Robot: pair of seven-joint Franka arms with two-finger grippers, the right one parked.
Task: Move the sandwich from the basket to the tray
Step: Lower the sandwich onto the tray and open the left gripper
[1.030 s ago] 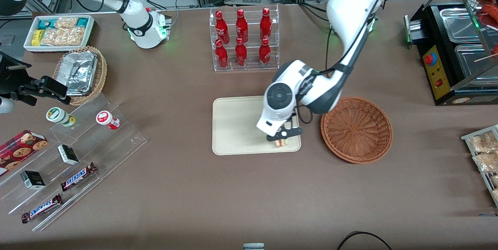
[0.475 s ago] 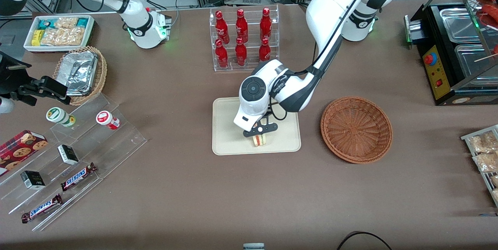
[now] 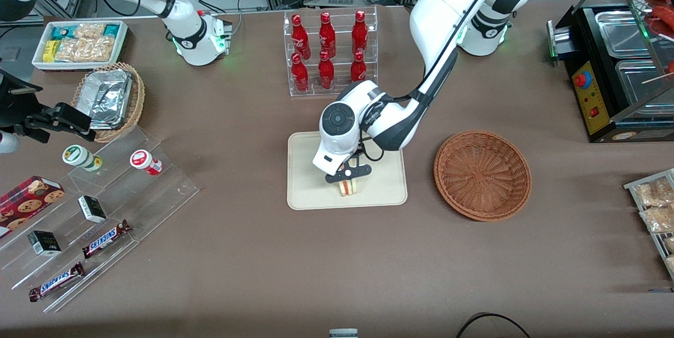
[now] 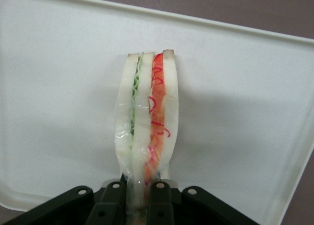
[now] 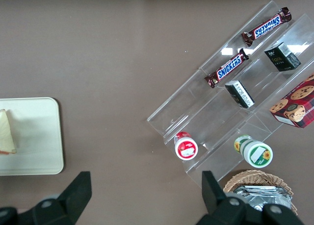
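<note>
The sandwich [image 3: 348, 187] is a wrapped white-bread wedge with red, green and pale filling stripes [image 4: 147, 117]. My left gripper [image 3: 347, 180] is shut on its narrow end and holds it over the cream tray [image 3: 310, 190], near the tray's edge nearest the front camera. In the left wrist view the gripper [image 4: 140, 195] pinches the wrap, with the tray [image 4: 59, 87] under the sandwich. The sandwich also shows at the edge of the right wrist view [image 5: 5, 134]. The reddish-brown basket [image 3: 482, 175] is empty, beside the tray toward the working arm's end.
A clear rack of red bottles [image 3: 329, 53] stands farther from the front camera than the tray. Clear tiered shelves with snack bars and cups [image 3: 100, 206], a foil-tray basket [image 3: 108, 98] and a white snack bin [image 3: 79, 43] lie toward the parked arm's end. A black food warmer [image 3: 616, 75] stands at the working arm's end.
My gripper has carried the sandwich across the tray, away from the basket and toward the tray's middle, then nearly stopped. It has stayed shut on the sandwich.
</note>
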